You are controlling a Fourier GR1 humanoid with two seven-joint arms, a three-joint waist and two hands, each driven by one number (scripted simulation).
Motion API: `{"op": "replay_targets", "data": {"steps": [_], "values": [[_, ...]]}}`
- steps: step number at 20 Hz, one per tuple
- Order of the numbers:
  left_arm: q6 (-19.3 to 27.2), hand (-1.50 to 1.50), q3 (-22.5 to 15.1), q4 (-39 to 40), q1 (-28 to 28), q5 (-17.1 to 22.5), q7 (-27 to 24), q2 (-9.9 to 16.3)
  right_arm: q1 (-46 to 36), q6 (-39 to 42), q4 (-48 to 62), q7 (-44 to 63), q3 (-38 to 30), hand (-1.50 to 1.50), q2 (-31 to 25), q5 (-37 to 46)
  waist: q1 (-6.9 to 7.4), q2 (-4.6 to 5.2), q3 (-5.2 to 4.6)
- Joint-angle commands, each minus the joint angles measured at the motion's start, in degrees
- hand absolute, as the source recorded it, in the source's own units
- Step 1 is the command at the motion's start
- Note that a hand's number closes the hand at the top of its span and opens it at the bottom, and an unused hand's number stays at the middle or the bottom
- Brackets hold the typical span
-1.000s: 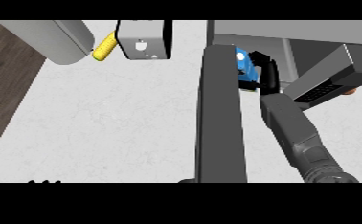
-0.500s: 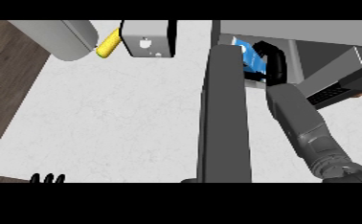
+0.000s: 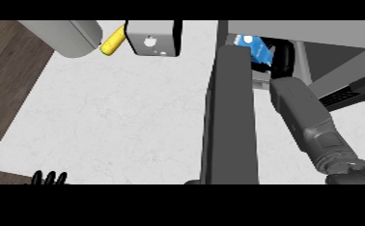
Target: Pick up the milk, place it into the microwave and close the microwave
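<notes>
Milk (image 3: 258, 52), one blue carton, is sitting at one o'clock inside the microwave (image 3: 299, 29), with the right hand (image 3: 283, 58) curling round it. Nearest, at seven o'clock, the left hand (image 3: 49, 177) is resting, fingers straight. One open door (image 3: 230, 119) is standing alongside; withdrawing could be tipping the carton or snagging it.

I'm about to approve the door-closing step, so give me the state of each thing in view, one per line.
Microwave door: open, swung out over the counter.
Milk: inside the microwave, at its opening, right hand on it.
Right hand: reaching into the microwave beside the milk; grip cannot be told.
Left hand: open, resting at the lower left edge.
Corn: lying on the counter, untouched.
</notes>
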Motion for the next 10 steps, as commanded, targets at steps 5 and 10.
{"op": "replay_targets", "data": {"steps": [5,10], "values": [[-0.62,-1.50,0.03,2.72,-1.06,-0.30,-0.44,-0.09,-0.85,-10.24,1.00,-1.36,-1.18,1.50,-1.47,0.89,0.81,0.42,-0.04],[-0.98,-1.50,0.61,2.34,-2.27,0.39,1.27,0.84,-1.24,-12.15,0.77,-1.97,-1.61,1.50,-0.62,1.22,0.93,0.72,0.07]]}}
